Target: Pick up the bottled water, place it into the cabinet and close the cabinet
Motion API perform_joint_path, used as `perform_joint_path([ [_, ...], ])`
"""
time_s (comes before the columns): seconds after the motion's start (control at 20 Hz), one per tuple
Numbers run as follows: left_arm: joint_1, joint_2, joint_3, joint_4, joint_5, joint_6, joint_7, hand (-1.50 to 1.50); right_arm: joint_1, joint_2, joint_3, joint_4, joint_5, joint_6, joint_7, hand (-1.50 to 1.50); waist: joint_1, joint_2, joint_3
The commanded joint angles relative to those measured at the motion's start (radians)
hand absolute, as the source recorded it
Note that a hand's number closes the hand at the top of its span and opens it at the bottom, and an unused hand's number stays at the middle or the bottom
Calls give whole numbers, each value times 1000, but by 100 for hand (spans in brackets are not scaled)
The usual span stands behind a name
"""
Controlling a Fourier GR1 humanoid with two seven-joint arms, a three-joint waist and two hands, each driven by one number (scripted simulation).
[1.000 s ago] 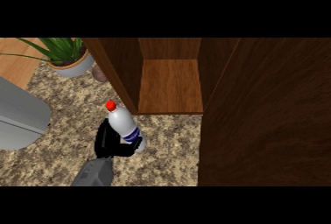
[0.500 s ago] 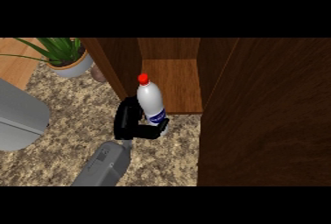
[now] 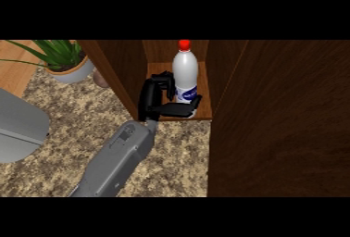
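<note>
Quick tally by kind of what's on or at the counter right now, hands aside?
Bottled water: 1, upright in the cabinet, left hand curled round it
Cabinet: 1, open
Potted plant: 1
Grey appliance: 1
Small brown object: 1
Total: 5

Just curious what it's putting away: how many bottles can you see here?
1. The bottle stands upright inside the open cabinet, with the hand curled round its lower part. More could be hidden behind the cabinet's door.

counter: potted plant | cabinet shelf: bottled water
</note>
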Motion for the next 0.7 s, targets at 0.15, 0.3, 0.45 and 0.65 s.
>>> perform_joint_path([
  [0.15, -233, 0, 21, 229, 86, 84, 55, 150, -39, 6, -29, -23, -68, 6, 32, -150, -17, 7, 0],
  [0.3, -301, 0, 66, 335, 90, 55, 45, 150, -43, -3, -66, -26, -111, 24, 36, -150, -18, 9, 0],
  [0.45, -302, 6, 16, 430, 3, 85, -15, 150, 7, -6, -70, -62, -123, 43, 27, -150, -30, 9, 0],
  [0.65, -382, 14, 36, 565, -14, 130, 16, 150, -38, -3, -85, -32, -122, 44, 39, -150, -27, 16, 0],
])
